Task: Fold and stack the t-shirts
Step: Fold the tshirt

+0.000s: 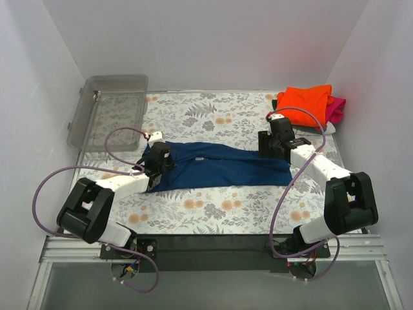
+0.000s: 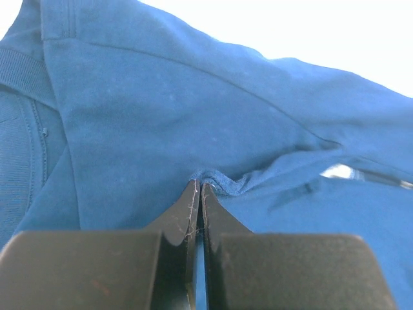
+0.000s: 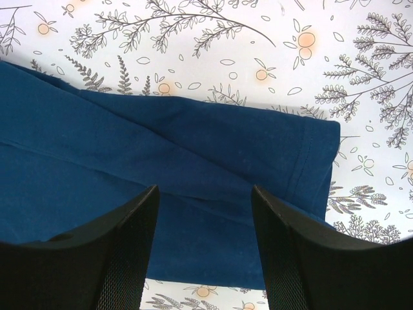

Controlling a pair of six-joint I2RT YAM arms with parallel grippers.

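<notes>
The left gripper [image 2: 199, 188] was shut, its two jaws pressed together with a small puckered ridge of blue cloth caught at their tips, near the collar and shoulder seam of the navy t-shirt [image 1: 219, 165]. The right gripper [image 3: 205, 190] was partly open and held nothing; it hovered just above the shirt's opposite end, where the stitched hem lay flat on the flowered table [image 1: 213, 213]. The shirt itself lay across the middle of the table between the two arms as a long, narrow band, apparently already folded lengthwise. Well apart, at the far right corner, an orange t-shirt [image 1: 306, 103] sat folded on top of a magenta t-shirt [image 1: 336, 110], and a clear bin [image 1: 110, 111] stood at the far left. The step in hand looked like tidying the lengthwise fold with brief pinches. To do it well, the right claw would need to drop squarely over the hem and close on only the top layer, not every one, since the wrist view showed an overlapping flap there. Both ends should then stay on the table, kept level and lightly taut, so the band neither bunched nor twisted. The left pinch seemed shallow, so a slow pull would guard against slipping.
</notes>
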